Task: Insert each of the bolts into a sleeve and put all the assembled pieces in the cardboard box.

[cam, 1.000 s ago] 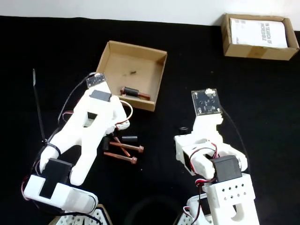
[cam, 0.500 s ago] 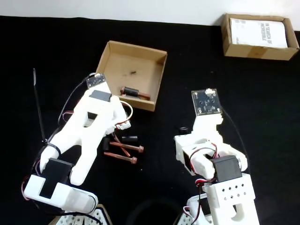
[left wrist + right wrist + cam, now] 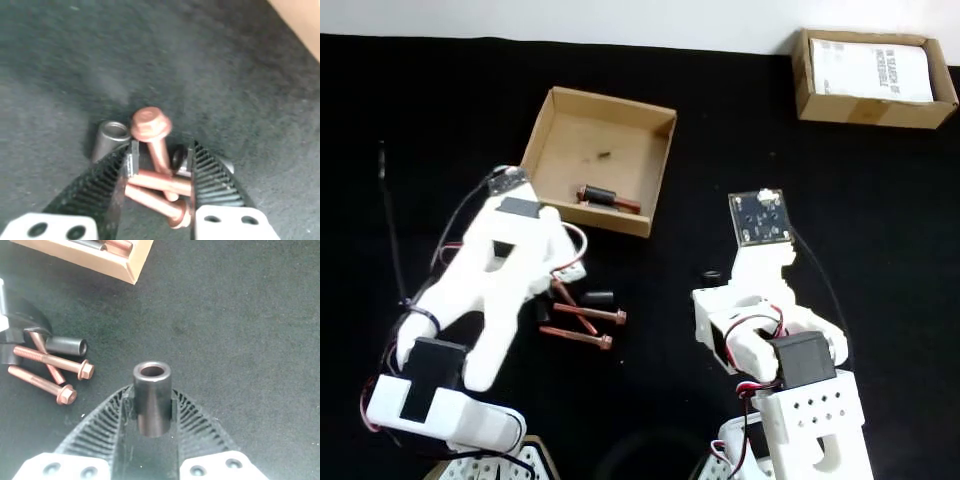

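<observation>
Three copper bolts lie crossed on the black table, two of them (image 3: 588, 313) (image 3: 575, 335) side by side. My left gripper (image 3: 161, 150) stands open over them, its fingers on either side of the third bolt (image 3: 152, 130), whose head points up at the camera. A dark sleeve (image 3: 111, 137) lies beside that head, and another (image 3: 179, 157) is just behind the shaft. In the high view this gripper (image 3: 552, 295) is left of the loose sleeve (image 3: 598, 298). My right gripper (image 3: 152, 395) is shut on a dark sleeve (image 3: 151, 390), bore outward. The cardboard box (image 3: 560, 120) holds two pieces.
A second cardboard box (image 3: 820, 105) with white paper in it sits at the back right. A thin black strip (image 3: 390, 220) stands left of the left arm. The right arm's body (image 3: 790, 360) fills the front right. The box corner (image 3: 137, 265) is near the bolts.
The left arm has shifted left and a little toward the front, its gripper staying at the bolts. The right arm and its sleeve have not moved.
</observation>
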